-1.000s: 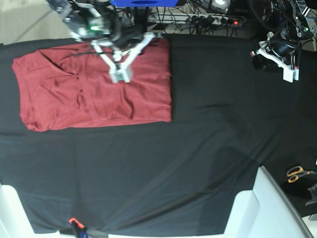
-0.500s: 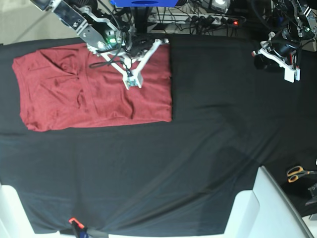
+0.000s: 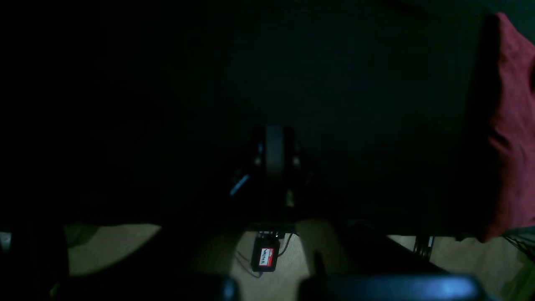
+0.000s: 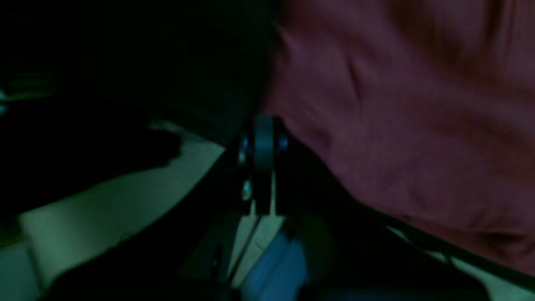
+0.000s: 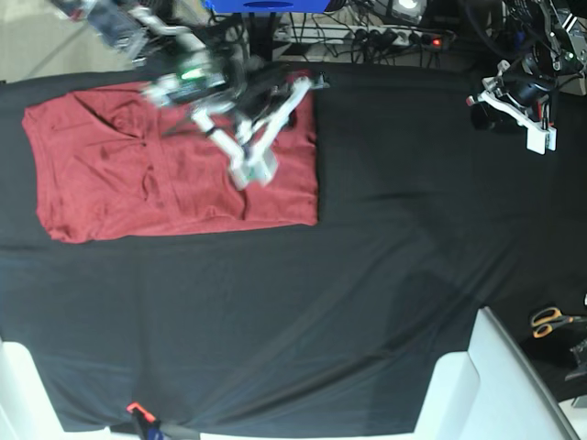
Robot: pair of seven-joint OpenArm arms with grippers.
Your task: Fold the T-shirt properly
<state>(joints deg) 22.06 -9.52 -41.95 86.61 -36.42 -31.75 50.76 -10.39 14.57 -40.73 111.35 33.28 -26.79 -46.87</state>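
T-shirt [image 5: 138,174] plain, no print; floor box's [image 3: 264,256] red label unreadable.

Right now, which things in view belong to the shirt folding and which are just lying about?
Part of the job:
T-shirt, folded on the black cloth
right gripper, shut, over the shirt
left gripper, shut, off to the side

Lying about:
scissors
power strip

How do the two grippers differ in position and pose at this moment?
The right gripper hangs over the T-shirt, while the left gripper sits far off at the black cloth's edge, away from the shirt. The right arm reaches out across the garment; the left is tucked back. Both are shut and hold nothing.
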